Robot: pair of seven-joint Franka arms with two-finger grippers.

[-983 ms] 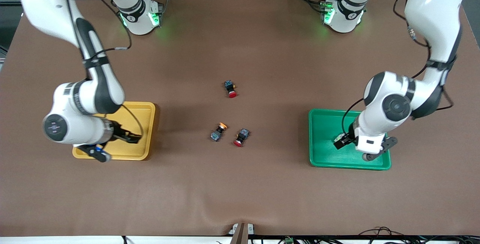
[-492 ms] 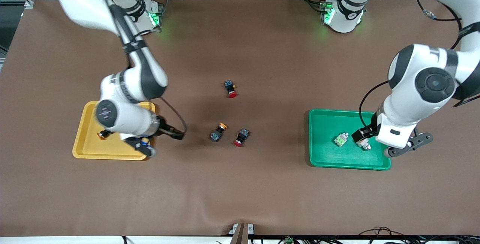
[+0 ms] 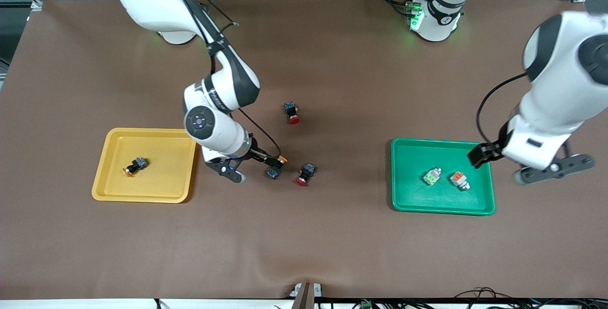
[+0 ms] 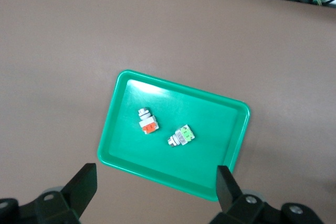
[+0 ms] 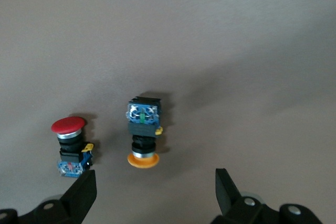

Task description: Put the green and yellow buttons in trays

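Two robot arms sort small push-button switches on a brown table.
Right gripper point(image 3: 270, 160), fingers wide, hovers over the dark orange-capped switch point(image 5: 143, 132); left gripper point(image 3: 480, 156), fingers wide, hangs over the green plastic tray point(image 3: 403, 204).

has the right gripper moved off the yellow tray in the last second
Yes. The right gripper has left the yellow tray and now hangs open over the orange-capped button on the table, toward the right arm's end of it.

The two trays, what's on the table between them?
In the front view, between the yellow tray and the green tray: a yellow-capped button under the right gripper, and two red-capped buttons.
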